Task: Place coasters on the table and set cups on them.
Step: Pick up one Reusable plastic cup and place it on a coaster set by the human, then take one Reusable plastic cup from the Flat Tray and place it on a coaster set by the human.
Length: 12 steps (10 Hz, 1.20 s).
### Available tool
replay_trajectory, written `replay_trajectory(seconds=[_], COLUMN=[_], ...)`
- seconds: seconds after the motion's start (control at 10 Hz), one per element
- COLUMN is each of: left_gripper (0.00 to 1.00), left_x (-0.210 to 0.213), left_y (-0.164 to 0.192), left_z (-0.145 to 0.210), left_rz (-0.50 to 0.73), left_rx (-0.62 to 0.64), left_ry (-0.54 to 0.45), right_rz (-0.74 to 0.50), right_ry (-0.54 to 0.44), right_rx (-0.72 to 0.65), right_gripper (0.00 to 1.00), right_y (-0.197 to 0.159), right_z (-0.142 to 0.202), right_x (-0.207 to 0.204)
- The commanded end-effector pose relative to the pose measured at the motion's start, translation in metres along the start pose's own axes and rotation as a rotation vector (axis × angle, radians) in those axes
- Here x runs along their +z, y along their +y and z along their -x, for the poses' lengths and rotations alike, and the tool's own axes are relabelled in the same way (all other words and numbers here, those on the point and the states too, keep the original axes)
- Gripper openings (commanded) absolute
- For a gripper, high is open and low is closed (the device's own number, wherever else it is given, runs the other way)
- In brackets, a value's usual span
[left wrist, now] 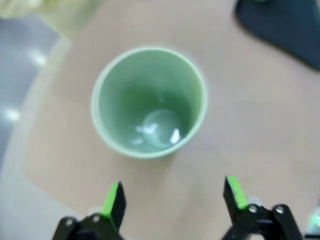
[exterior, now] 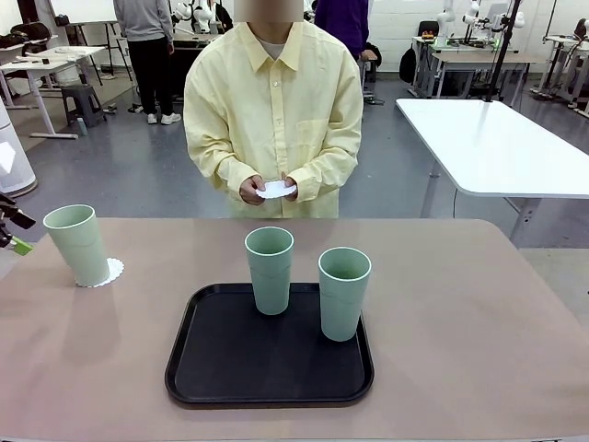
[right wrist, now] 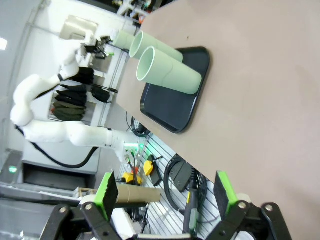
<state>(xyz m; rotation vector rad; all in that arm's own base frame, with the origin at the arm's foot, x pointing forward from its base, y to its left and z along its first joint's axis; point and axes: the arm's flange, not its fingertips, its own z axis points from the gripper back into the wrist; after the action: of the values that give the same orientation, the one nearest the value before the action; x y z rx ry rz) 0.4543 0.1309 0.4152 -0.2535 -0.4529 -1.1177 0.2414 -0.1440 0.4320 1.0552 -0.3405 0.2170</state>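
One pale green cup (exterior: 78, 244) stands on a white scalloped coaster (exterior: 112, 271) at the left of the beige table (exterior: 479, 322). My left gripper (exterior: 13, 232) hangs open just left of it. From above, that cup (left wrist: 149, 102) lies beyond the open left gripper (left wrist: 174, 196), and nothing is between the fingers. Two more cups (exterior: 269, 269) (exterior: 343, 293) stand upright on the black tray (exterior: 230, 368). The person across the table holds another white coaster (exterior: 276, 190) in both hands. My right gripper (right wrist: 165, 192) is open and empty, off the table's side, far from the tray's cups (right wrist: 167, 72).
The black tray (right wrist: 175, 95) sits at the middle near the front edge. A white table (exterior: 497, 147) stands behind on the right. Bare tabletop lies right of the tray and between the tray and the left cup. Other people and tables are far behind.
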Motion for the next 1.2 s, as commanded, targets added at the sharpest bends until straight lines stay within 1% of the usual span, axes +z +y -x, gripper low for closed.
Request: replay_trajectory(seconds=[0.0,0.1,0.2,0.4,0.5,0.6,0.7,0.8,1.1], left_gripper=[1.00,1.00,1.00,1.00,1.00,1.00,1.00,1.00,1.00], left_x=[0.008,0.013,0.017,0.019,0.018,0.015,0.015,0.023,0.023], left_y=[-0.026,-0.040,-0.051,-0.066,-0.076,-0.083,-0.091,-0.070,-0.070], left_z=[-0.030,-0.047,-0.061,-0.083,-0.090,-0.091,-0.093,-0.094,-0.094], left_rz=[0.092,0.129,0.125,0.022,-0.001,-0.021,-0.065,0.022,0.022], left_rx=[0.107,0.137,0.159,0.168,0.179,0.172,0.124,0.160,0.160], left_ry=[0.061,0.088,0.091,0.118,0.173,0.295,0.375,0.169,0.169], right_rz=[-0.009,-0.009,-0.009,-0.009,-0.009,-0.009,-0.009,-0.009,-0.009], right_ry=[-0.005,-0.005,-0.005,-0.005,-0.005,-0.005,-0.005,-0.005,-0.005], right_rx=[-0.001,-0.001,-0.001,-0.001,-0.001,-0.001,-0.001,-0.001,-0.001], right_gripper=[1.00,1.00,1.00,1.00,1.00,1.00,1.00,1.00,1.00], right_y=[0.000,0.000,0.000,0.000,0.000,0.000,0.000,0.000,0.000], right_z=[0.000,0.000,0.000,0.000,0.000,0.000,0.000,0.000,0.000], right_x=[0.000,0.000,0.000,0.000,0.000,0.000,0.000,0.000,0.000])
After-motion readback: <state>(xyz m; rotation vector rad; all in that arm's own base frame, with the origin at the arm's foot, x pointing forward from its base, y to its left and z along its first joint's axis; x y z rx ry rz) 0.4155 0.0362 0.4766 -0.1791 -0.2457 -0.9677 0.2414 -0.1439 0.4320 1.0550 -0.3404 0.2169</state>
